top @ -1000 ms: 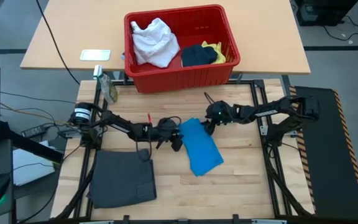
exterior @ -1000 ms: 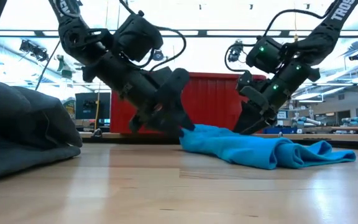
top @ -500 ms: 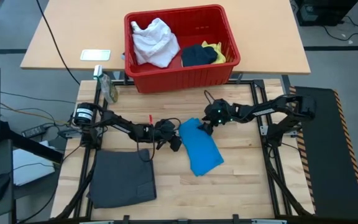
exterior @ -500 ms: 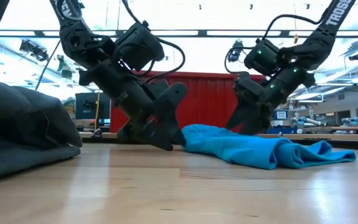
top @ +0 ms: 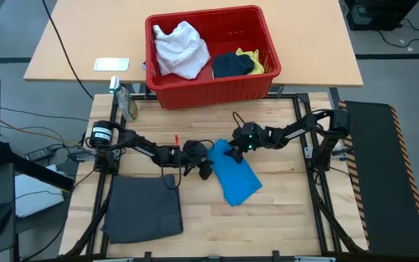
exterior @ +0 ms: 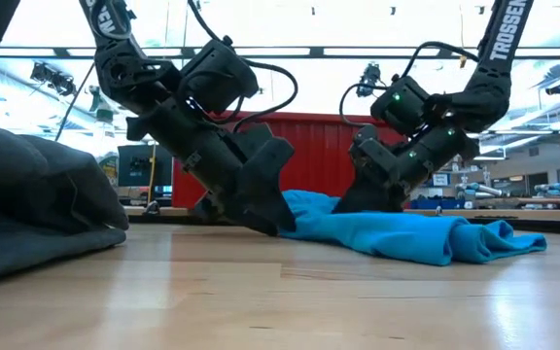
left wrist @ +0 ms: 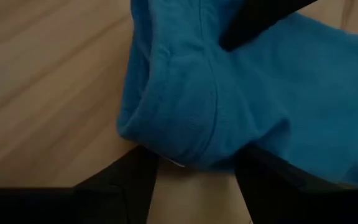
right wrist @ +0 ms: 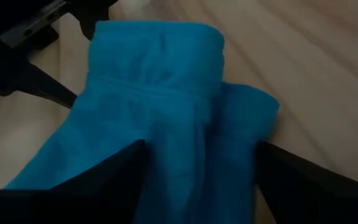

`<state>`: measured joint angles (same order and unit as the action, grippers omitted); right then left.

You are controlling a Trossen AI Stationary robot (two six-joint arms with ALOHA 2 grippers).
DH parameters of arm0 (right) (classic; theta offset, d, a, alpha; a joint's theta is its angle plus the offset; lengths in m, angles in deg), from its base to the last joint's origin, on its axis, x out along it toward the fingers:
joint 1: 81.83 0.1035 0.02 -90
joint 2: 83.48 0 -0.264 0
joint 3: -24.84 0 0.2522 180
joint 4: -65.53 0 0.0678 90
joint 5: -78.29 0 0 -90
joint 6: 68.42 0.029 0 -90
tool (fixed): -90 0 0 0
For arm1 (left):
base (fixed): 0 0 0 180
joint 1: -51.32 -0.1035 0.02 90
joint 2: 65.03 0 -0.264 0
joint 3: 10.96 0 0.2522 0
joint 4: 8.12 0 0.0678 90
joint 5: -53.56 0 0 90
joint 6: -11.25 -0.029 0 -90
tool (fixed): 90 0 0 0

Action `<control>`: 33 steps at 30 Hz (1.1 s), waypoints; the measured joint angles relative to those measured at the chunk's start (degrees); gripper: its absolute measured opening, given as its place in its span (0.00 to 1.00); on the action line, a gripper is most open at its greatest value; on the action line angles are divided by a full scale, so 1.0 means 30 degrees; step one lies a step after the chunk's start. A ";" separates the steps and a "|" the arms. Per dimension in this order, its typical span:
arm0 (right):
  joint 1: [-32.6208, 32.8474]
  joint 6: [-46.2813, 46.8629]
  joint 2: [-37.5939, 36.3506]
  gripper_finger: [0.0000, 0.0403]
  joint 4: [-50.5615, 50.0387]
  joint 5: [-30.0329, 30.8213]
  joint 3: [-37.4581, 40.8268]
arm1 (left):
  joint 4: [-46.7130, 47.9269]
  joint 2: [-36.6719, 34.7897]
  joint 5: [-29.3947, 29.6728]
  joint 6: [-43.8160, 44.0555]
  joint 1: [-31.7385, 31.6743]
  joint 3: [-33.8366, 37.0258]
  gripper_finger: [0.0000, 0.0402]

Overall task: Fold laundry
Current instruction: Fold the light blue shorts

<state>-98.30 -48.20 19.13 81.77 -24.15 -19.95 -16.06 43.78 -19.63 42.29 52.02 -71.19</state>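
On the left of the table the dark grey garment (top: 143, 209) lies flat and squared near the front edge; I judge it is already folded and put aside there so the middle stays free for the next piece.

Next comes my left gripper (top: 204, 161), low over the wood at the left edge of the bright blue garment (top: 234, 173); I bring it there because this edge must be taken before the cloth can be folded over; in the left wrist view my two fingers (left wrist: 124, 180) stand apart, one on each side of the rolled blue hem, which lies between them and just touches them; they are spread wide and hold nothing yet, as far as I can see.

The blue garment itself lies in the middle of the table, a little wrinkled and slanted, with its far end toward the basket.

My right gripper (top: 236, 148) is on the far end of the same garment, coming from the right side; in the right wrist view its fingers (right wrist: 114, 171) are also well apart, with the blue cloth bunched between them; I judge it is about to pinch but is not closed.

Behind, on the other table, the red basket (top: 213, 89) keeps the white garment (top: 181, 49), the dark navy garment (top: 231, 65) and the yellow garment (top: 256, 62); they wait there for their turn.
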 joint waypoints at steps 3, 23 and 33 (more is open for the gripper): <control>0.0000 -0.0201 -0.0036 0.66 -0.0028 0.0084 0.0014 | -0.0091 0.0007 -0.0036 0.0236 -0.0124 0.0000 0.50; -0.0566 -0.0481 -0.0211 0.06 0.0333 -0.0087 0.0099 | -0.3930 0.2040 0.0882 -0.1321 -0.0929 -0.0044 0.05; -0.0232 -0.6045 -0.6141 0.05 -0.0047 0.2344 0.0182 | -0.3464 -0.2113 0.2024 -0.9723 -0.1300 0.0036 0.02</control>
<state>-99.00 -66.33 0.71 81.63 -17.11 -19.41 -26.46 37.44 -13.55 13.12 48.12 -71.09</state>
